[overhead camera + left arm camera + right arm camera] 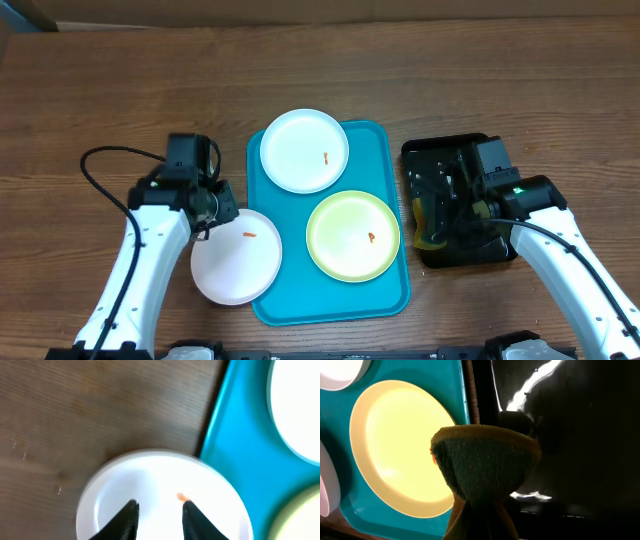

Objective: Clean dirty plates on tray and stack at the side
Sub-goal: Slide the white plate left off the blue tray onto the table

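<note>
At centre frame, your turquoise tray (380, 160) carries a white plate (304, 150) and a yellow-green plate (352, 236). A second white plate (236, 258) straddles its lower-left edge beneath your left gripper (159, 519), jaws parted and empty. Your right gripper (452, 205) clamps a sponge (485, 460) over the black tray (420, 160).

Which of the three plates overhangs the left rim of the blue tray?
The white plate by the left gripper: it overhangs the left rim of the tray onto the table. The other white plate overhangs the back rim, and only the yellow-green plate sits fully inside.
</note>
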Action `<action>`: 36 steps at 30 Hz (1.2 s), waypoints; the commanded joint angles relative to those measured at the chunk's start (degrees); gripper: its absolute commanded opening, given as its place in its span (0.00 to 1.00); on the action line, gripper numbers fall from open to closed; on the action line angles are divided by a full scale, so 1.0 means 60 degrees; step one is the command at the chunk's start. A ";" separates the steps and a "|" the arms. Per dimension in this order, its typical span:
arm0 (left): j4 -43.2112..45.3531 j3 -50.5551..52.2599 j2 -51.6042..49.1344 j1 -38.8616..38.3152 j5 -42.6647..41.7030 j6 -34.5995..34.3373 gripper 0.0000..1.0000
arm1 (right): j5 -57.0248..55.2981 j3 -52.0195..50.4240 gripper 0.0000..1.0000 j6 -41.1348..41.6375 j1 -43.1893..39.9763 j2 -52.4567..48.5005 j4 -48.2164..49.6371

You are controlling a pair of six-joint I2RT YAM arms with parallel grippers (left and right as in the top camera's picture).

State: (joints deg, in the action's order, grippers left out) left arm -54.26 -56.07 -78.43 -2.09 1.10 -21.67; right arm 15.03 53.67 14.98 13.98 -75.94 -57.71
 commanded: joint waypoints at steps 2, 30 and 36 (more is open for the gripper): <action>-0.0885 -0.0495 0.0004 0.0029 -0.1548 0.0047 0.15 | 0.0018 0.0284 0.04 0.0000 0.0036 0.0175 0.0058; -0.1071 0.1978 0.0004 0.3293 0.0146 -0.2954 0.68 | 0.0018 0.0280 0.04 0.0000 0.0036 0.0175 0.0022; 0.0321 0.2874 0.0000 0.3293 0.0280 -0.2958 0.48 | 0.0087 0.0284 0.04 0.0004 0.0036 0.0175 0.0018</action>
State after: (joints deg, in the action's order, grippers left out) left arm -54.04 -41.43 -78.43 17.30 2.09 -39.97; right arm 15.07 53.67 14.96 13.98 -75.94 -57.93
